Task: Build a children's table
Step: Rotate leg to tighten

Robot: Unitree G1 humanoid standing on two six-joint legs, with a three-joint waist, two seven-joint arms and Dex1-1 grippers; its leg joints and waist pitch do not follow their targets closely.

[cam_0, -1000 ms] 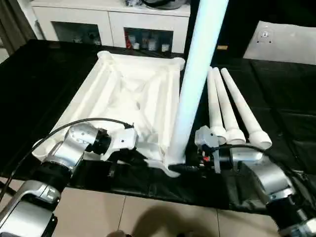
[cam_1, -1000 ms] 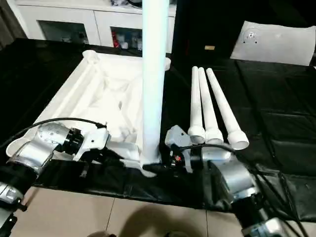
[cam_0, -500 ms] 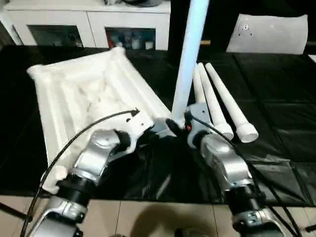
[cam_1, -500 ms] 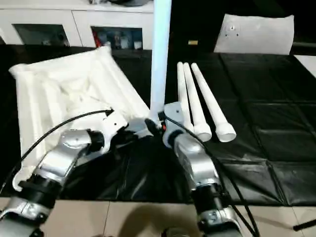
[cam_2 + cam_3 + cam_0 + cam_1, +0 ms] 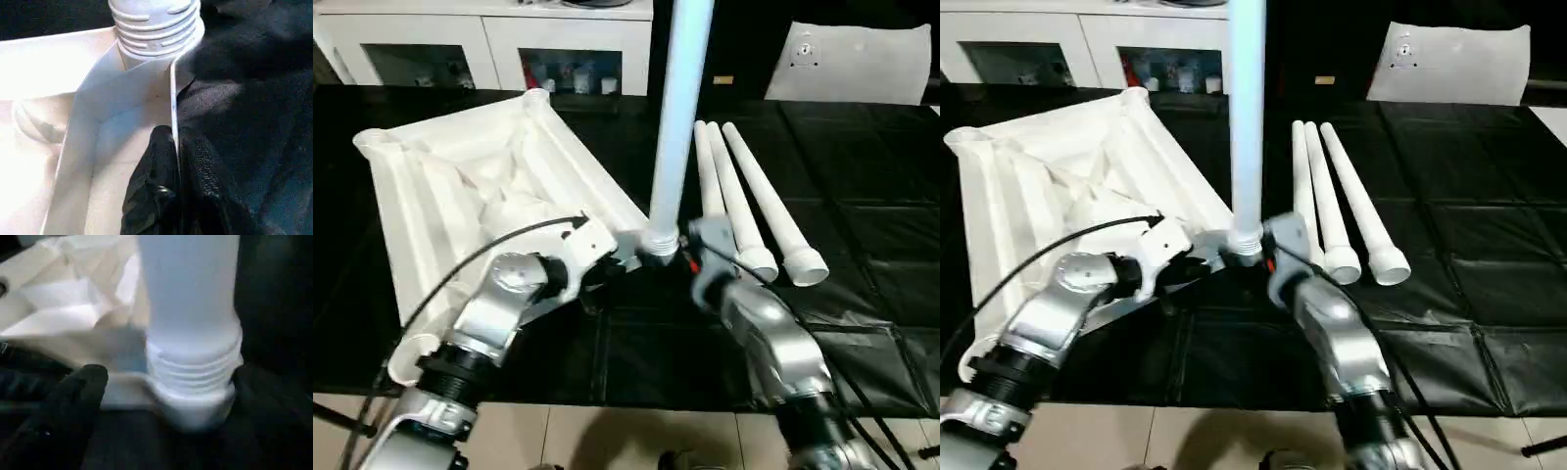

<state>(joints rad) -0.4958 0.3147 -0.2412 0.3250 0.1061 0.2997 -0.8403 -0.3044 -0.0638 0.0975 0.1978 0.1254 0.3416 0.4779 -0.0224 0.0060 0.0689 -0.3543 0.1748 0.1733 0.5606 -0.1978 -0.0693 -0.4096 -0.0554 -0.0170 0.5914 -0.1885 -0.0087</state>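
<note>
Black worktop (image 5: 862,294): upturned tabletop (image 5: 460,186) on the left, one leg (image 5: 677,117) upright in its near corner, three legs (image 5: 744,201) left. Left pincer (image 5: 177,161) pinches the rim, right pincer (image 5: 161,396) gapes around the leg's base

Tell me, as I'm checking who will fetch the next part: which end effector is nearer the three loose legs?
Right. The right end effector is at the upright leg, beside the three loose legs; the left end effector pinches the tabletop rim beyond that leg.
</note>
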